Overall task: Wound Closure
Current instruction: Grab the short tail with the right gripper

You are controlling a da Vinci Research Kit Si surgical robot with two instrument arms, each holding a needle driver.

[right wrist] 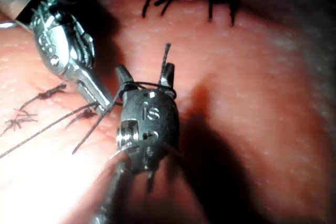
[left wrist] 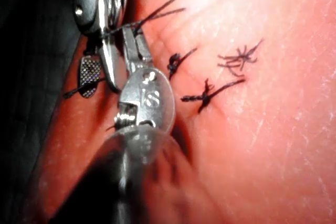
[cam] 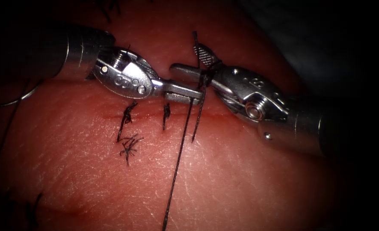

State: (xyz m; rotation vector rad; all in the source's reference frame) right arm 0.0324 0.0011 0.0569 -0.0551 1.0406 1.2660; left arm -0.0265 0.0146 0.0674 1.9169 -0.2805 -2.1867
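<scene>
Two arms, end effectors meeting tip to tip.
Left end effector [cam: 185,92]: shaft entering from the left, wrist straight, jaws closed together on the thread [cam: 179,158], tip just short of the right one. Right end effector [cam: 193,64]: shaft entering from the right, wrist angled up, jaws spread apart in a V, thread looped across them, holding nothing.

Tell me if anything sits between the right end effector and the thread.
Nothing visible does. The thread already runs between the open right end effector, wrapped round it, while the shut left end effector grips the thread beside it.
</scene>
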